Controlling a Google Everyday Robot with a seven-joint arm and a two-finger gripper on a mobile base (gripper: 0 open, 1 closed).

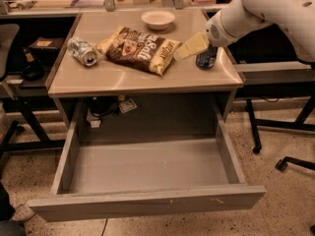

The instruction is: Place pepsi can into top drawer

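The pepsi can (206, 59), dark blue, stands upright on the right side of the tan table top (123, 77). My gripper (191, 46), pale yellow at the end of the white arm (256, 9), hangs just over and left of the can, which it partly hides, and points left toward a snack bag. I cannot tell whether it touches the can. The top drawer (147, 203) is pulled fully open below the table, wide, grey and empty inside.
A brown and yellow snack bag (140, 48) lies mid-table. A silver-grey can (82, 51) lies on its side at the left. A white bowl (157, 18) stands at the back. Chair legs (275, 127) stand on the floor to the right.
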